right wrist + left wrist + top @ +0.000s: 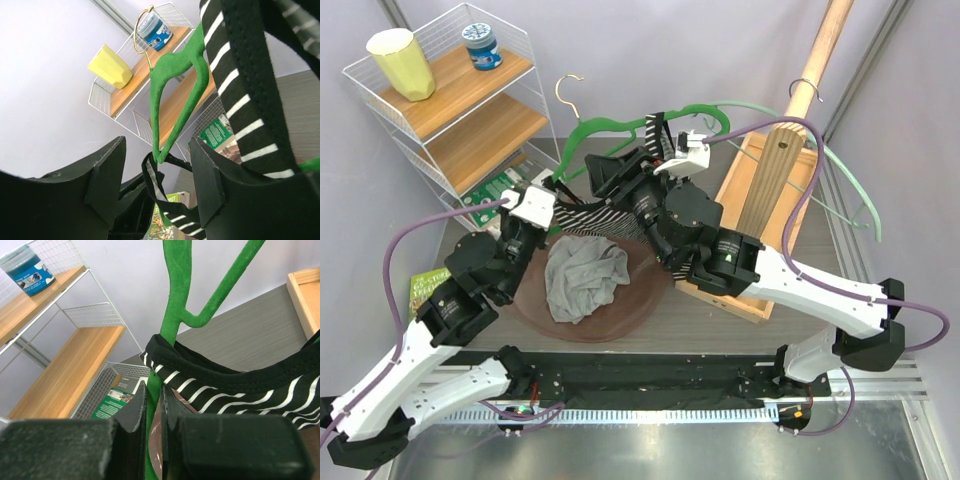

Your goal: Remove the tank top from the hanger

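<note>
The green hanger (610,128) with a gold hook is held up over the table's back middle. The black-and-white striped tank top (595,215) hangs from it. In the left wrist view my left gripper (153,390) is shut on the hanger's left end (176,300), just beside the tank top's strap (225,382), which wraps over that end. My left gripper also shows in the top view (558,187). My right gripper (157,160) is open and holds nothing, with the hanger's corner (170,75) and a strap (245,85) beyond its fingers. It sits by the garment's top (610,170).
A wire shelf (440,100) at back left holds a yellow cup (402,62) and a blue tub (482,46). A brown round tray (640,300) holds a grey cloth (582,280). A wooden box with an upright post (770,190) and a pale green hanger (850,180) stand at right.
</note>
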You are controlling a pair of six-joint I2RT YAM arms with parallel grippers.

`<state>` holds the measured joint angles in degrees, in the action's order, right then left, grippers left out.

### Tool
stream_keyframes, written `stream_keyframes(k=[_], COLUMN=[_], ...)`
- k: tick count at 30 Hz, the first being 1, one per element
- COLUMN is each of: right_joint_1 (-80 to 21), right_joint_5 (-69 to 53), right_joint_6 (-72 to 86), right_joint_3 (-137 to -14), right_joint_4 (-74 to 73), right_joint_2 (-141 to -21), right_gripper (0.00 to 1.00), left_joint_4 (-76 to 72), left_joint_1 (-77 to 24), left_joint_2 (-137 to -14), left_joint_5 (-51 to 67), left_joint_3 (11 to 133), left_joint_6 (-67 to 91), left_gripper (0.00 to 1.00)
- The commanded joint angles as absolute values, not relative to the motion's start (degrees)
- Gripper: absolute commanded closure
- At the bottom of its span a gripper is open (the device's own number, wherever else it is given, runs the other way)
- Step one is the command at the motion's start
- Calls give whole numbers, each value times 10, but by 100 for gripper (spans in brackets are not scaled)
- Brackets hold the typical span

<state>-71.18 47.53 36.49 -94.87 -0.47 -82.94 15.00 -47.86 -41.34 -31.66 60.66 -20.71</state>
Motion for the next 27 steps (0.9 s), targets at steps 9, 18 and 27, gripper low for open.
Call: stream_keyframes(k=[9, 18, 27], right_joint_1=[-690, -674, -660], right_joint_5=[481, 459, 400], right_joint_6=[400, 395, 426], right_joint_3=[-914, -897, -874], right_joint_4=[171, 230, 298], right_joint_2=[-874, -889, -902], right_gripper=[48, 68, 99], left_joint_4=[108, 116, 128], left_joint_1=[-477, -478, -478], left_joint_2=[-375, -366, -352], left_joint_5=[-291, -277, -258], left_joint_3=[613, 610, 606], left_joint_6=[-169, -160, -147], left_gripper=[100, 100, 100])
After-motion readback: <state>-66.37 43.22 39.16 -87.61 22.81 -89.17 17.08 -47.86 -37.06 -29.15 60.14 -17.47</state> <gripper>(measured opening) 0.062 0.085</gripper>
